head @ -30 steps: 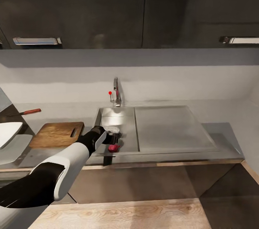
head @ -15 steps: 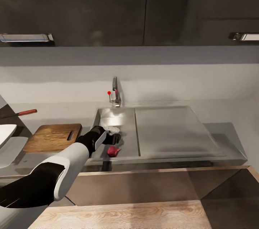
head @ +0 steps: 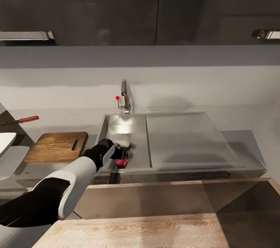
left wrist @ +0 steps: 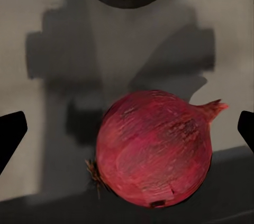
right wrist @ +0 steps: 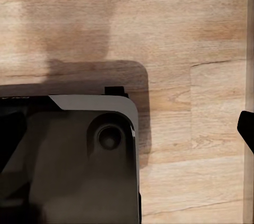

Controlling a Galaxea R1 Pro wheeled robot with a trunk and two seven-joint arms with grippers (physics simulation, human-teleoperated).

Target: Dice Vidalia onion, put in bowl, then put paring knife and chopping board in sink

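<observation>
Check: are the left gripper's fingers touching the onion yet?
Apart. In the left wrist view both fingertips sit at the frame edges, with bare sink floor showing between them and the onion.

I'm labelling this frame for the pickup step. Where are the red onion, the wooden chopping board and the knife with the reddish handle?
Round red onion (left wrist: 153,147): left wrist view, middle of its skin.
Brown wooden chopping board (head: 54,147): head view, bare top face.
Reddish-handled paring knife (head: 28,118): head view, its handle.
</observation>
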